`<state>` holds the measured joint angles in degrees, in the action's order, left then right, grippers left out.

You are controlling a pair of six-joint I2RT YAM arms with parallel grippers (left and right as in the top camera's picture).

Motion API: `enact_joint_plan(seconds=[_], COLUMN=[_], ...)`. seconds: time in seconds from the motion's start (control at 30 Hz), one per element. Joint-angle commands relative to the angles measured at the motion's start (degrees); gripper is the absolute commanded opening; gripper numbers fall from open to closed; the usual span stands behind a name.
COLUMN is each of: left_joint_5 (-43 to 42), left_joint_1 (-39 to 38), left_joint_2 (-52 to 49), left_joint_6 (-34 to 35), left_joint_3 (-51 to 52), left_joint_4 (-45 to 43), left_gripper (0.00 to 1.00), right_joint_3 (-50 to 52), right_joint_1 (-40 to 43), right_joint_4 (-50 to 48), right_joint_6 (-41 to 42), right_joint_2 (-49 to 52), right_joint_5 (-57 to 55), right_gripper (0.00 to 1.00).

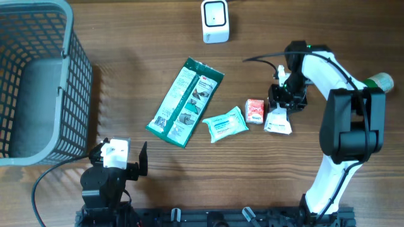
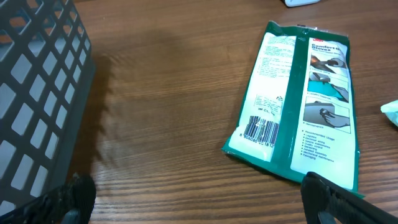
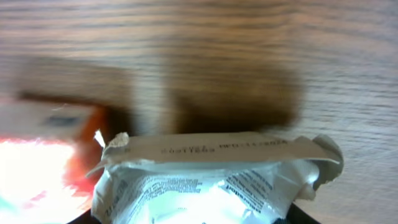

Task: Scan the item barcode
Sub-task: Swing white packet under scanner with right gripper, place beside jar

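The right tool is hovering at the wooden table's 3 o'clock side, its jaws straddling a crinkled white plastic packet; whether they are clenching it cannot be told. A small red-and-white packet is lying just at its 9 o'clock. The white boxy barcode scanner is standing at 12 o'clock. The left tool, at 7 o'clock, is gaping fully released near a grey plastic basket, facing a green-and-white flat pack.

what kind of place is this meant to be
Probably a mock shop checkout on a wooden table: a white barcode scanner, a grey basket, and small packaged goods like the green packet.
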<state>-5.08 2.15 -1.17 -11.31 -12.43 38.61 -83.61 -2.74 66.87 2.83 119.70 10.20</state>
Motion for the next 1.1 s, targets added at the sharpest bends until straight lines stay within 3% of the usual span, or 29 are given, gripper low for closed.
enact_joint_plan(seconds=[0.0, 0.13, 0.23, 0.33, 0.47, 0.7, 0.8, 0.97, 1.07], left_joint_5=[-0.9, -0.9, -0.9, -0.9, -0.9, -0.9, -0.9, -0.9, -0.9], left_joint_1=[-0.1, -0.1, -0.1, -0.1, -0.1, -0.1, -0.1, -0.1, -0.1], left_joint_2=[0.3, 0.3, 0.3, 0.3, 0.3, 0.3, 0.3, 0.3, 0.3], left_joint_6=[-0.7, -0.7, -0.7, -0.7, -0.7, -0.7, -0.7, -0.7, -0.7], left_joint_3=[0.1, 0.1, 0.1, 0.1, 0.1, 0.1, 0.1, 0.1, 0.1], left_joint_4=[0.0, 0.0, 0.0, 0.0, 0.0, 0.0, 0.0, 0.0, 0.0], left_gripper=[1.0, 1.0, 1.0, 1.0, 1.0, 1.0, 1.0, 1.0, 1.0], right_joint_3=[-7.6, -14.6, -16.2, -16.1, -16.1, -16.1, -16.1, -16.1, -16.1], right_joint_1=[0.0, 0.0, 0.0, -0.6, -2.6, -6.4, -8.0, -8.7, -8.8], right_joint_4=[5.2, 11.2, 11.6, 10.7, 8.9, 9.4, 7.6, -11.3, -22.0], right_joint_6=[0.5, -1.7, -15.9, -26.1, -26.2, -23.2, -23.1, -3.1, 0.8], right_joint_2=[0.9, 0.9, 0.9, 0.9, 0.9, 0.9, 0.9, 0.9, 0.9], right_joint_5=[9.1, 18.3, 35.8, 50.8, 58.8, 54.2, 54.1, 41.1, 37.2], right_gripper=[0.51, 0.49, 0.56, 0.55, 0.53, 0.49, 0.53, 0.57, 0.56])
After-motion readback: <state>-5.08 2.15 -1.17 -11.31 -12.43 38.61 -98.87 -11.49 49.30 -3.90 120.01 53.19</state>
